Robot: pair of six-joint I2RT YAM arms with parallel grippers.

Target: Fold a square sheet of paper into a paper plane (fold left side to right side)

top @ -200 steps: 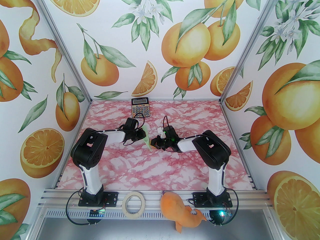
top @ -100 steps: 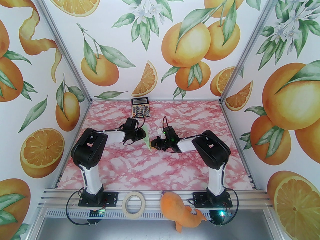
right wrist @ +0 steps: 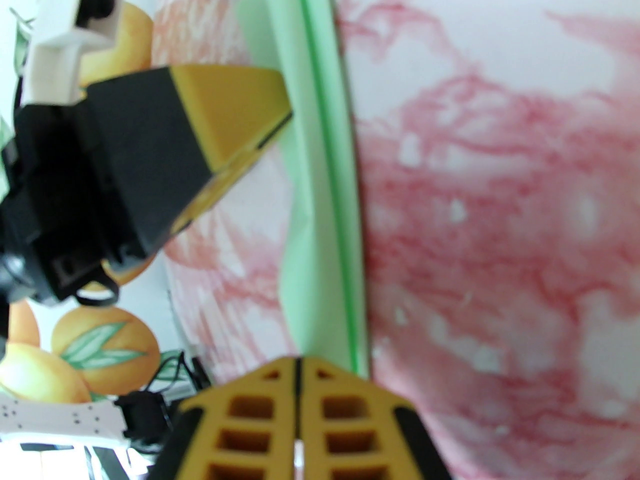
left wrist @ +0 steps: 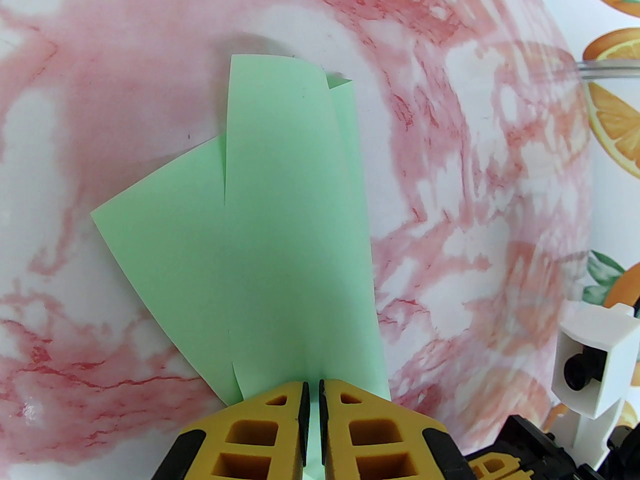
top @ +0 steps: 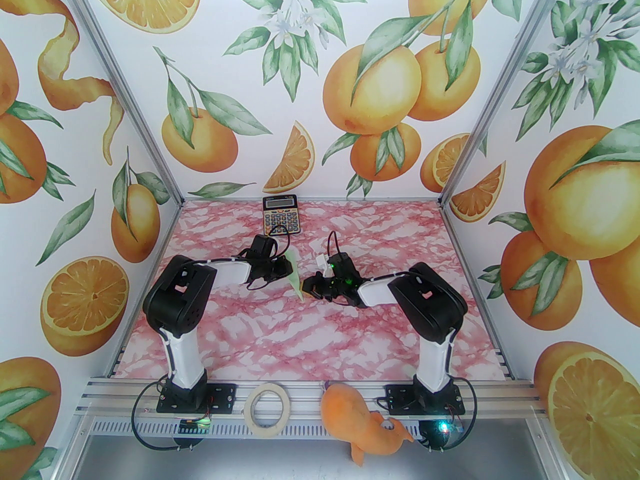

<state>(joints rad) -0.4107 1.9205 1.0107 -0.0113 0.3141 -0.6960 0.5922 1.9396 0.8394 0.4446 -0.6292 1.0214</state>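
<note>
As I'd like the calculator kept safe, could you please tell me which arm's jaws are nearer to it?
Left. The left jaws hold the paper plane just in front of the calculator; the right jaws sit further forward and to its right, beside the plane's near tip.

**Colours and patterns**

Plain pale green on the paper plane [left wrist: 280, 248] ahead of the left gripper [left wrist: 311, 384]. Yellow-orange with black edging on both grippers' fingers, right gripper [right wrist: 297, 361] included. Pink-and-white marbling across the table [top: 300, 338] under both. Black and orange on the calculator [top: 280, 214] beyond the left gripper. White with printed oranges, green leaves and blossom on the walls [top: 350, 28].
</note>
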